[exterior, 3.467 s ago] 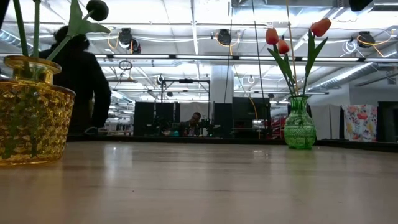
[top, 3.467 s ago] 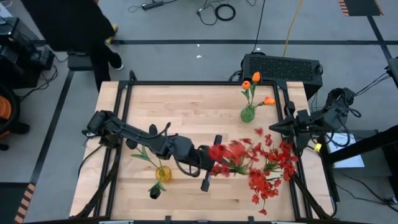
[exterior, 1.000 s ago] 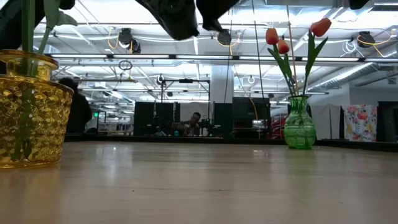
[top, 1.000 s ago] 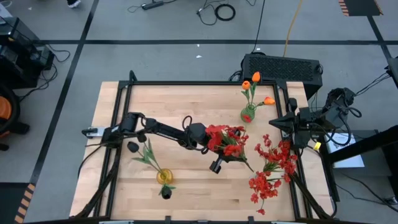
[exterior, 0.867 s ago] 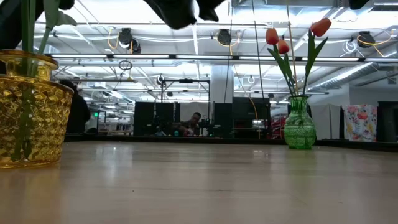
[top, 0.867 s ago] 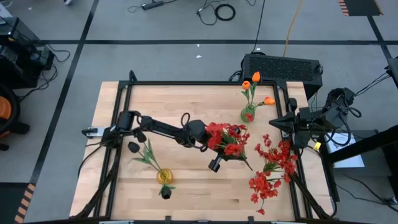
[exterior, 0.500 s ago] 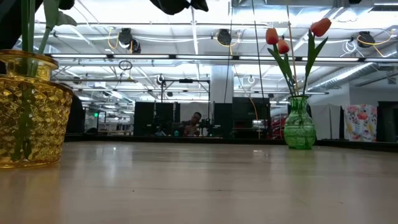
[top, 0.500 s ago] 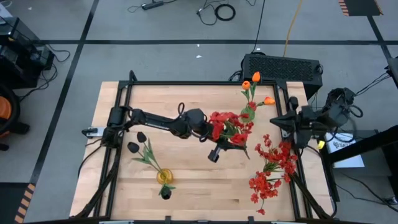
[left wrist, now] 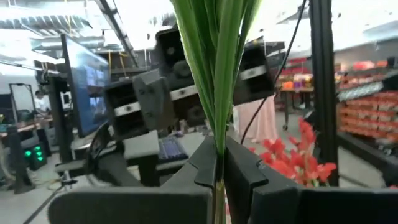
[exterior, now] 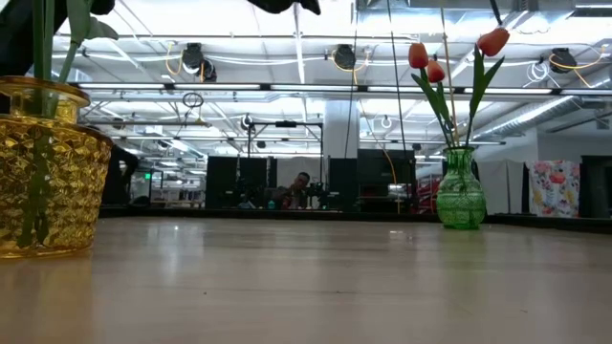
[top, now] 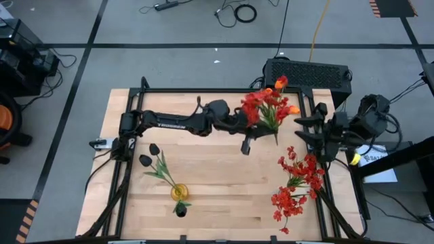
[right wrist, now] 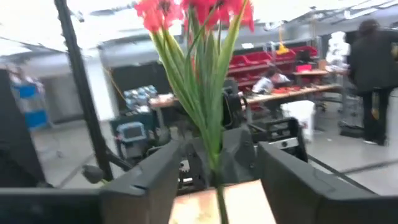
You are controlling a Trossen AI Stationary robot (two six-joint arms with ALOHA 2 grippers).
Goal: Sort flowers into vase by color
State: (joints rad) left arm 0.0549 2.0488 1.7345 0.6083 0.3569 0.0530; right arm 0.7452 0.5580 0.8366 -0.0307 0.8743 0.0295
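The left gripper (top: pixel 239 126), clamped low on the stems of the red flower bunch (top: pixel 261 107), carries a light, top-heavy, floppy load.

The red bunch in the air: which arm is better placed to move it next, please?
Left, probably: the left gripper is shut on the stems of the red bunch; the right gripper stands open nearby, gripping nothing.

My left arm reaches from the left side of the high view across to the upper middle. My left gripper (top: pixel 239 123) is up off the table, and its two dark fingers (left wrist: pixel 208 163) are squeezed together on green stems. My right arm is bent at the right edge, with my right gripper (top: pixel 303 129) waiting there, its fingers apart.
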